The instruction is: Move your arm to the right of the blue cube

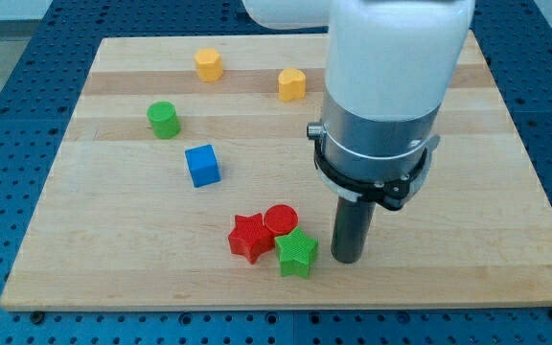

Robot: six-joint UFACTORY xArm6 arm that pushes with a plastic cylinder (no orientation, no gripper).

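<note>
The blue cube point(202, 165) sits on the wooden board point(113, 259), left of the middle. My tip point(347, 259) rests on the board near the view's bottom, far to the right of and below the blue cube. It stands just right of a green star point(297, 252), a small gap between them. The arm's white and grey body point(381, 105) hangs over the board's right half.
A red star point(249, 237) and a red cylinder point(280, 220) touch the green star's left side. A green cylinder point(163, 119) stands at the left. Two yellow blocks point(208, 64) point(292, 84) lie near the view's top.
</note>
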